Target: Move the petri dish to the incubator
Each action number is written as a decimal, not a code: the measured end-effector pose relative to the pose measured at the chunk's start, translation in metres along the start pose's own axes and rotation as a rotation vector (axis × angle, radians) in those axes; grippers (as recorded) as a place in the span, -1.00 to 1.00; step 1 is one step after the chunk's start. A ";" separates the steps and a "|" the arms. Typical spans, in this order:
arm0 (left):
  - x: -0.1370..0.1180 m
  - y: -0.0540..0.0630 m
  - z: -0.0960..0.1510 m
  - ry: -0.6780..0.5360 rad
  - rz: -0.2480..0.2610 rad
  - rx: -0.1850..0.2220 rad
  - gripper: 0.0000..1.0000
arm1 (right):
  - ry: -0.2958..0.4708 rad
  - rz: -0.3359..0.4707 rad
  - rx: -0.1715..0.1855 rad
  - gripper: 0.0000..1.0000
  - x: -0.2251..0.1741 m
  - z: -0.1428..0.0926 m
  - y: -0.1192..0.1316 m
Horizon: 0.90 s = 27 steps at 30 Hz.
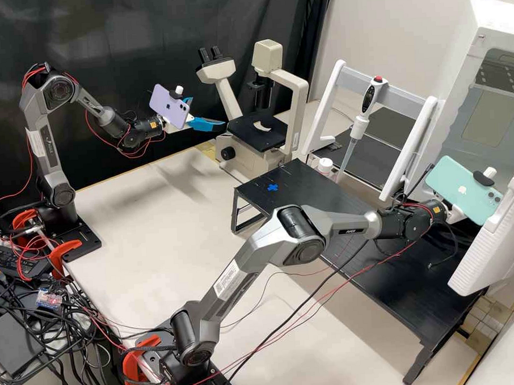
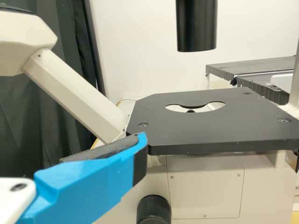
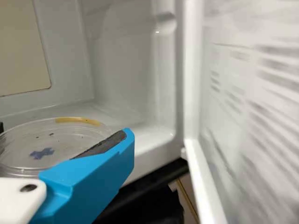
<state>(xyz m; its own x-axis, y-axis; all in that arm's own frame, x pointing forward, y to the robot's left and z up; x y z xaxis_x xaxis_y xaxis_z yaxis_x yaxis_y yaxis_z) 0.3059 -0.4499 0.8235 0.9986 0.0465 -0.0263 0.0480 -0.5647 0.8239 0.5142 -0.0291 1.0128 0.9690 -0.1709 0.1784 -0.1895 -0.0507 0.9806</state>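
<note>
- My right claw (image 3: 64, 131) had the petri dish (image 3: 28, 140) gripped between its fingers, the open incubator (image 3: 121, 60) just ahead of it.
- I judged this the loading step; next called for easing inward, setting down level, then releasing.
- My left claw (image 1: 208, 111) was spread.

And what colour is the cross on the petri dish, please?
The cross on the petri dish is dark blue, best seen in the right wrist view.

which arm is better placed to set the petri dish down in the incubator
Right, most likely: the right gripper has the petri dish at the open incubator, while the left gripper is over by the microscope.
</note>
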 end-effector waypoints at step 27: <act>0.000 0.000 0.000 0.000 0.000 0.000 1.00 | -0.008 -0.053 -0.092 1.00 0.031 0.001 -0.040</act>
<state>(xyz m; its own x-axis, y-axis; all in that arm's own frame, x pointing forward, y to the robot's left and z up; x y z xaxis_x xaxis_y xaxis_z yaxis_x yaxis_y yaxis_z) 0.3059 -0.4499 0.8235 0.9986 0.0465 -0.0263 0.0480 -0.5647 0.8239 0.5520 -0.0334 0.9794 0.9759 -0.1782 0.1262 -0.1227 0.0311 0.9920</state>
